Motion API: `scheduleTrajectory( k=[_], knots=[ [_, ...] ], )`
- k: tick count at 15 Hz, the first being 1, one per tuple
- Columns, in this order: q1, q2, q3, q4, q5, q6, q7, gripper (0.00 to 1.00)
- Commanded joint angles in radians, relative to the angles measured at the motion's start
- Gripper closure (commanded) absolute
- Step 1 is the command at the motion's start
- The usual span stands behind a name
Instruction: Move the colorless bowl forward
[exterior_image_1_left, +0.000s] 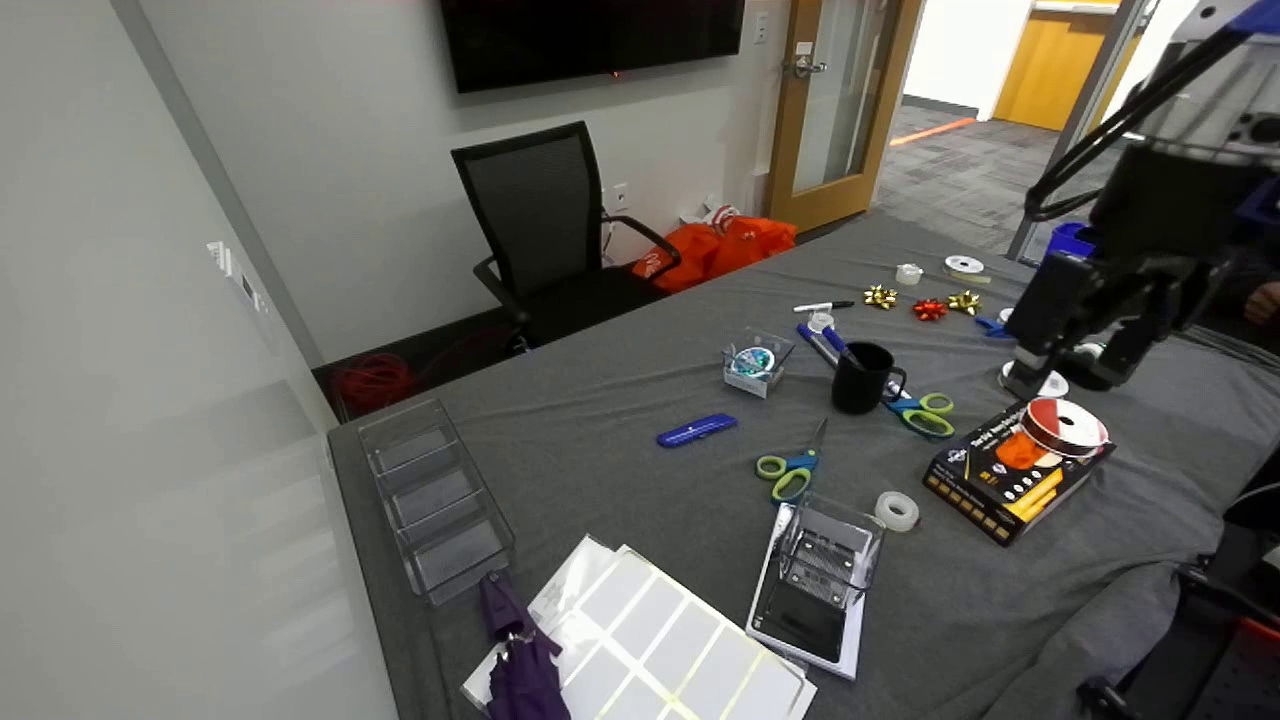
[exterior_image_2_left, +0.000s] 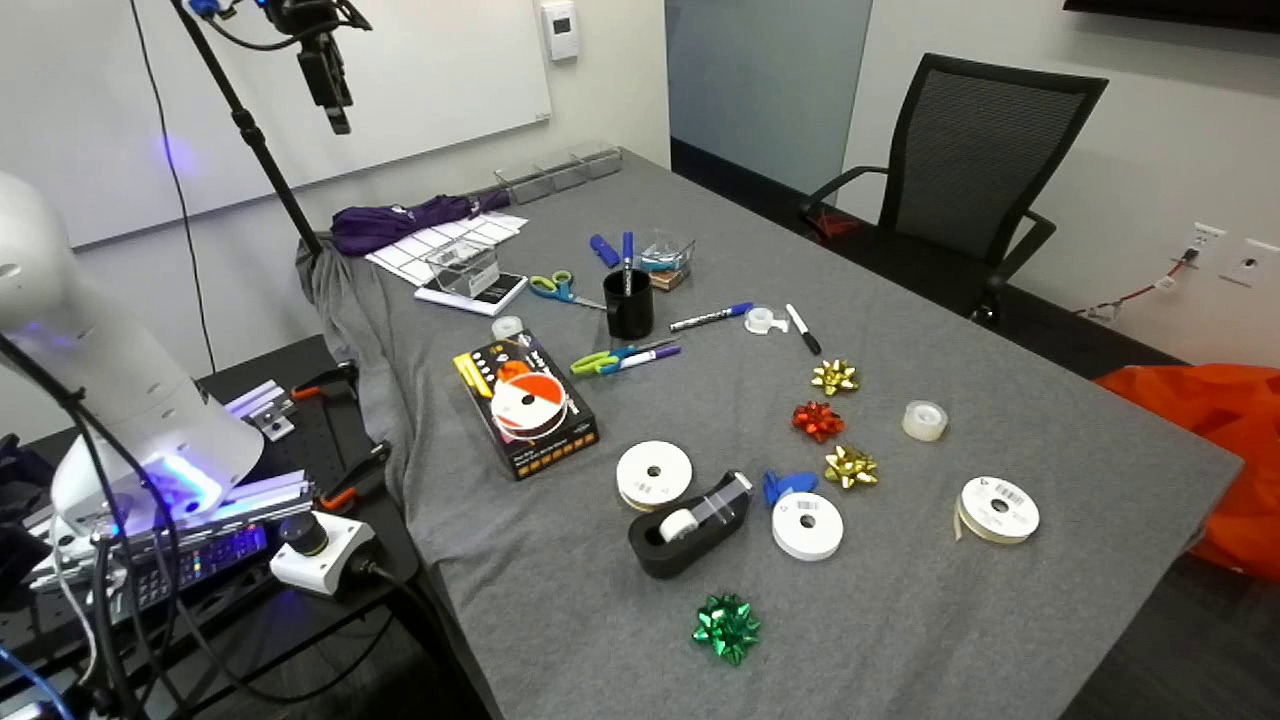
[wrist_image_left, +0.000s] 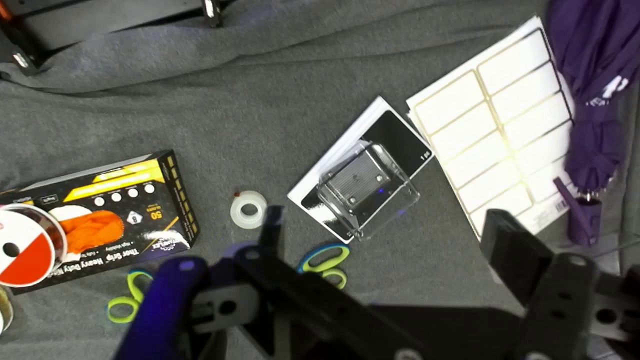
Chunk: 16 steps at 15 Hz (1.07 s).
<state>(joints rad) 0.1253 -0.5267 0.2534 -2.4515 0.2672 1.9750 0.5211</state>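
My black two-fingered gripper (wrist_image_left: 387, 220), fingers wide apart, holds nothing; the presumed colorless bowl, a clear rectangular plastic box (wrist_image_left: 369, 191), sits on the flat black-and-white package (wrist_image_left: 398, 132), so I should pinch one wall lightly and lift past the green-and-blue-handled scissors (exterior_image_1_left: 801, 463).

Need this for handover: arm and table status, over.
Hand open, holding nothing. Clear container, possibly the task's bowl, ungripped on the flat package. Scissors close by, possibly in the way.
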Motion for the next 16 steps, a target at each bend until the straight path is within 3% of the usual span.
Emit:
scheduleTrajectory(
  k=[1,5,10,13,16],
  knots=[
    [-0.036,0.079,0.018,-0.044,0.017,0.186,0.087,0.00],
    [-0.067,0.177,0.040,-0.087,-0.092,0.311,0.238,0.00],
    [-0.071,0.331,0.043,-0.071,-0.252,0.298,0.500,0.00],
    [-0.037,0.412,0.021,-0.068,-0.244,0.349,0.539,0.00],
    [-0.014,0.489,0.012,-0.074,-0.246,0.483,0.551,0.00]
  ],
)
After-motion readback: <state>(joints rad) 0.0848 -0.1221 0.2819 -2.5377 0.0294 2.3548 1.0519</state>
